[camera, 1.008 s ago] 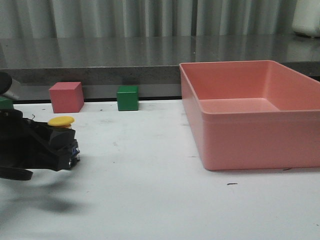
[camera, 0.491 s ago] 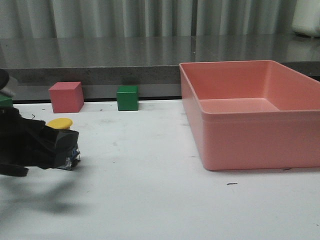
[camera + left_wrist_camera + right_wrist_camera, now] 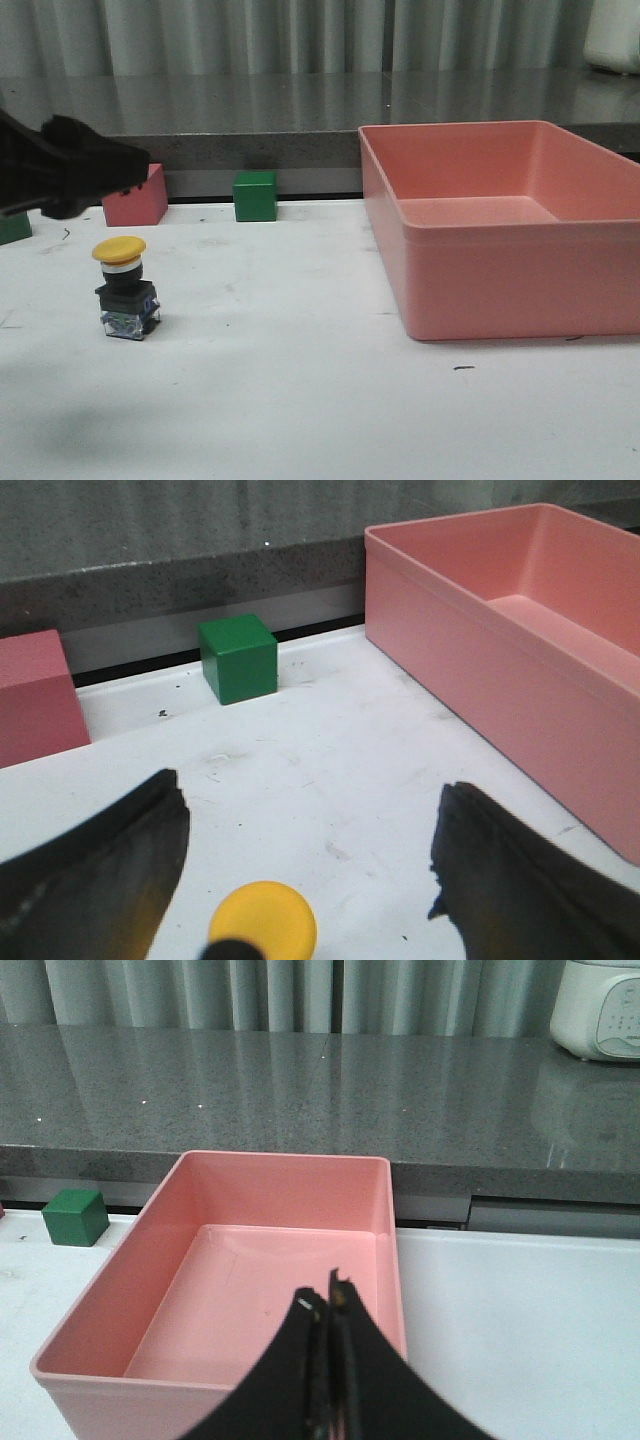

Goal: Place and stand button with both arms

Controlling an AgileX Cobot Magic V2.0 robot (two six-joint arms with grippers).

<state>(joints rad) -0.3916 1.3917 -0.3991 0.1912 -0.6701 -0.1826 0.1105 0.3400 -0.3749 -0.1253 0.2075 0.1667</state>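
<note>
The button (image 3: pixel 125 290) stands upright on the white table at the left, yellow cap on top, black base and clear block below. My left gripper (image 3: pixel 120 168) hangs above and a little behind it, clear of it. In the left wrist view its jaws are wide open and empty (image 3: pixel 310 850), with the yellow cap (image 3: pixel 263 921) low between them. My right gripper (image 3: pixel 328 1305) is shut and empty, held above the pink bin (image 3: pixel 270 1290). It is out of the front view.
A large pink bin (image 3: pixel 500 235) stands at the right. A pink cube (image 3: pixel 135 195) and a green cube (image 3: pixel 255 195) sit at the table's back edge, another green block (image 3: pixel 14 226) at far left. A grey counter runs behind.
My left gripper has let go of the button and risen well above it. The button now stands alone on the table.
</note>
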